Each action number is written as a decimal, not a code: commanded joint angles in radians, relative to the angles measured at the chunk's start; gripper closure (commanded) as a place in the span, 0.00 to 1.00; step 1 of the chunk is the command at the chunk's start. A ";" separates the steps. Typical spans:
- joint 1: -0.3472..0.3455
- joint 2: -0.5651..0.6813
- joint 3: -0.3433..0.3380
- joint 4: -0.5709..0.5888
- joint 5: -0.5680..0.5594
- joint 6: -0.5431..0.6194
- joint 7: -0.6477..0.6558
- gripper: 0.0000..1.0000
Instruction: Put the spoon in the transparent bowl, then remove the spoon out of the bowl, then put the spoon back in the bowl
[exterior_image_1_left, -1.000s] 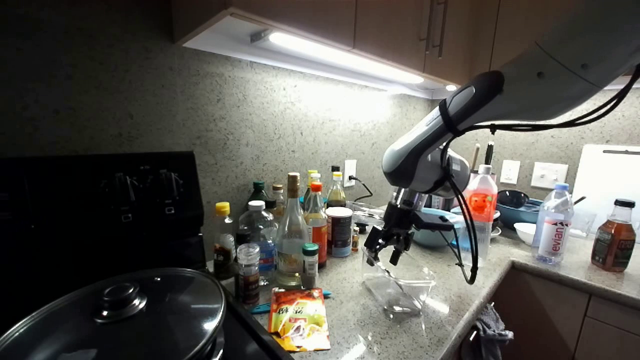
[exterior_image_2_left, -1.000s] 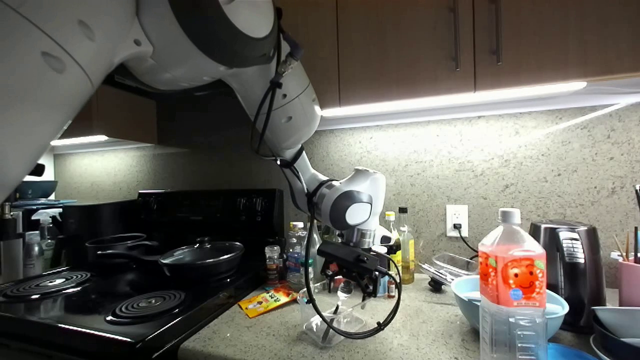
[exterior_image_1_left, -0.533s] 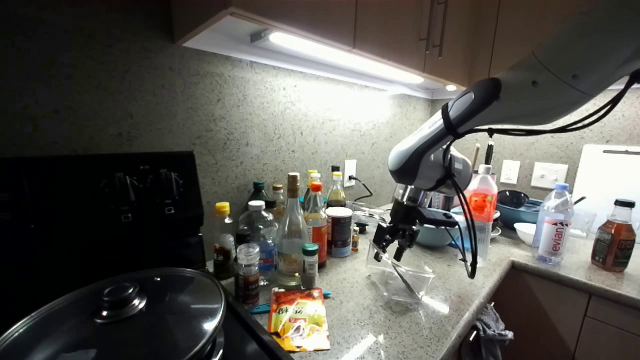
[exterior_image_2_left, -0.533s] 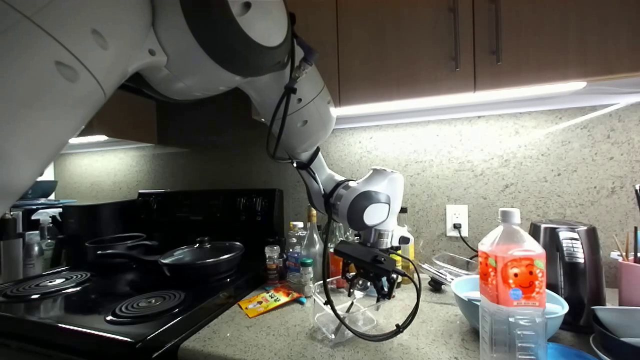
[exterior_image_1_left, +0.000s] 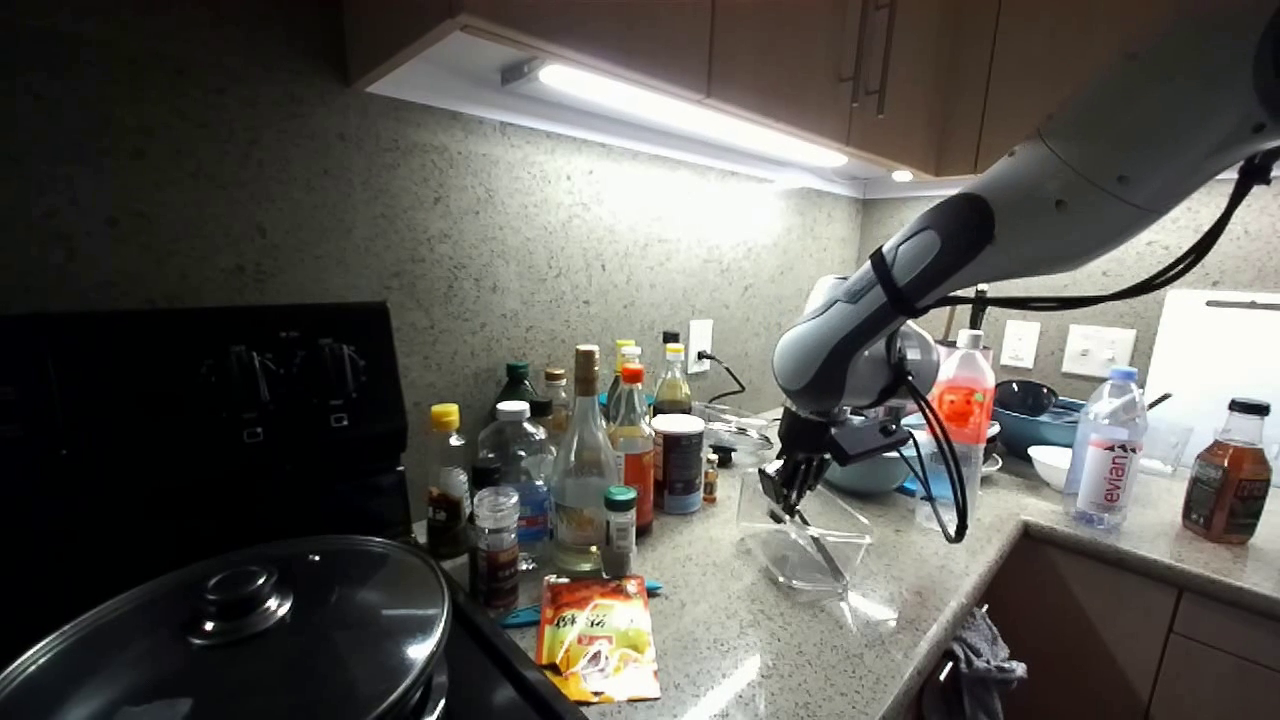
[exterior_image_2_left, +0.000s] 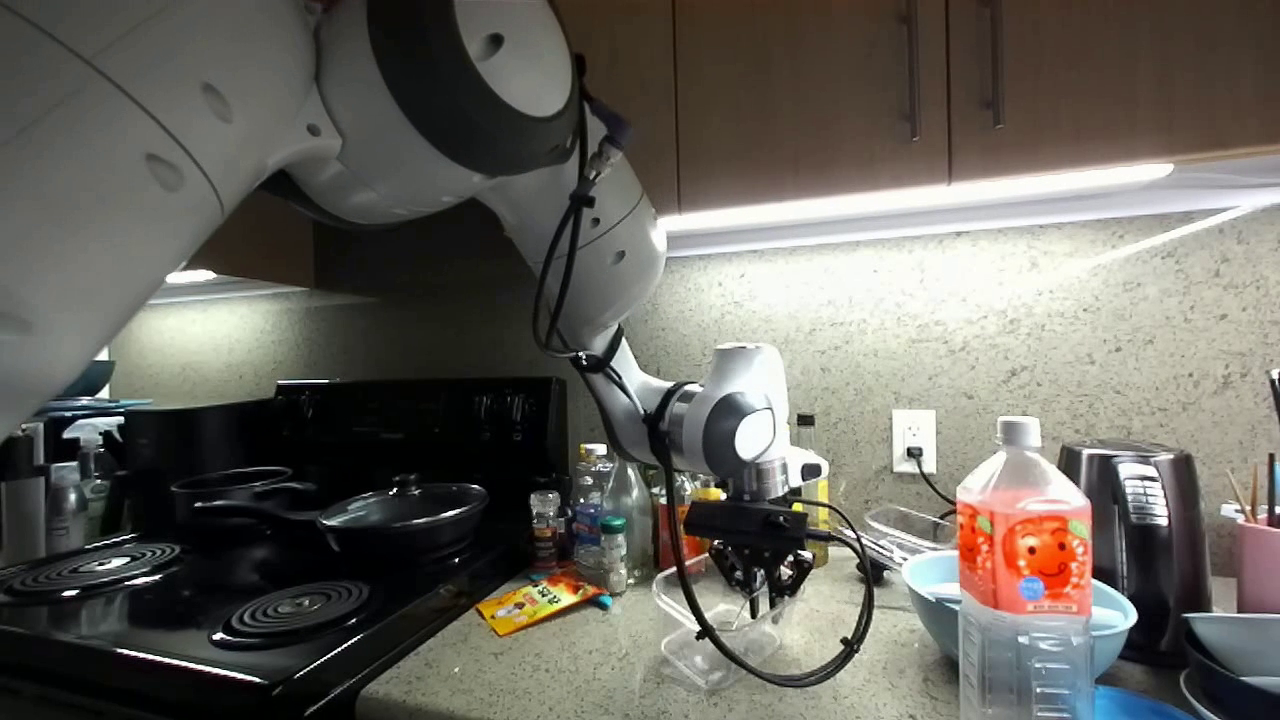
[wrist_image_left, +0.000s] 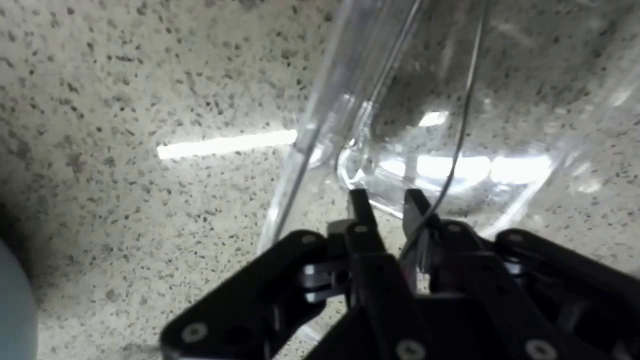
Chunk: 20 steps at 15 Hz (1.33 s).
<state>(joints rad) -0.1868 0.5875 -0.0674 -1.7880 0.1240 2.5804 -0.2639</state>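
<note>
My gripper (wrist_image_left: 386, 196) low at clear bowl (exterior_image_1_left: 785, 558), pointing down, jaws apart, narrow gap showing. Spoon (exterior_image_1_left: 822, 551) leans in clear bowl, slanting up into that gap; wrist view has it crossing just over one jaw. Whether jaw presses it: can't tell. Upper end mostly hidden at my gripper. Under clear bowl: counter (exterior_image_1_left: 700, 595). Packet (exterior_image_1_left: 600, 640) lies between stove (exterior_image_2_left: 180, 610) and clear bowl. Farther off: blue bowl (exterior_image_2_left: 930, 605), near bottle (exterior_image_2_left: 1025, 560).
</note>
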 joint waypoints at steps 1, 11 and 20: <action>0.117 -0.016 -0.084 -0.057 -0.200 0.137 0.112 1.00; 0.614 0.017 -0.610 -0.114 -0.775 0.546 0.517 0.99; 0.541 -0.232 -0.400 -0.380 -0.757 0.445 0.464 0.99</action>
<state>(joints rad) 0.4689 0.5154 -0.6318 -2.0277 -0.6795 3.1099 0.3115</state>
